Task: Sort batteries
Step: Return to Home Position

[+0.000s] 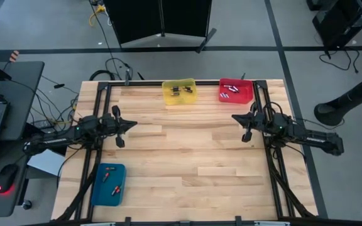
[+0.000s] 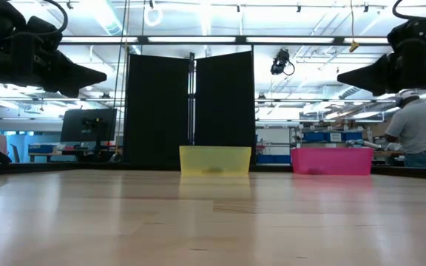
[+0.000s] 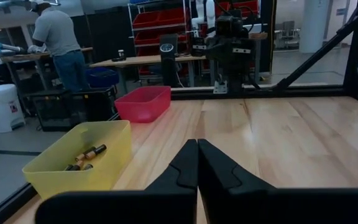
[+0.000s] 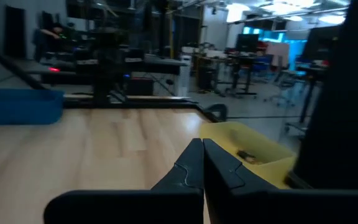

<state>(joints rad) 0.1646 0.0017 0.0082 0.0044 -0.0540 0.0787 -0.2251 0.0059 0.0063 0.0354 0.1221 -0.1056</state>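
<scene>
1. The left gripper [image 3: 197, 144] is clenched on nothing. Its wrist view shows the two dark fingers pressed tip to tip above bare wood. From above it hangs over the table's [image 1: 187, 157] left side, about midway between near and far.
2. The right gripper [image 4: 202, 143] is likewise pinched together and empty, over the right side and pointing inward toward the left one.
3. The batteries [image 1: 181, 90] lie in bins. Only the high view shows all three groups at once.
4. The yellow bin [image 1: 168, 100] sits at the middle of the far edge. The left wrist view shows its cells closest: dark bodies with brownish bands, lying on their sides.
5. The red bin [image 1: 249, 95] stands just right of the yellow one, at the far right. Its cells look silvery from above.
6. The blue bin [image 1: 99, 188] is at the near left corner and holds a few small cells with red-orange marks.
7. The low view shows the yellow and red bins by their walls only, their contents no more than dim smudges. A person [image 2: 420, 125] stands beyond the table on the right.
</scene>
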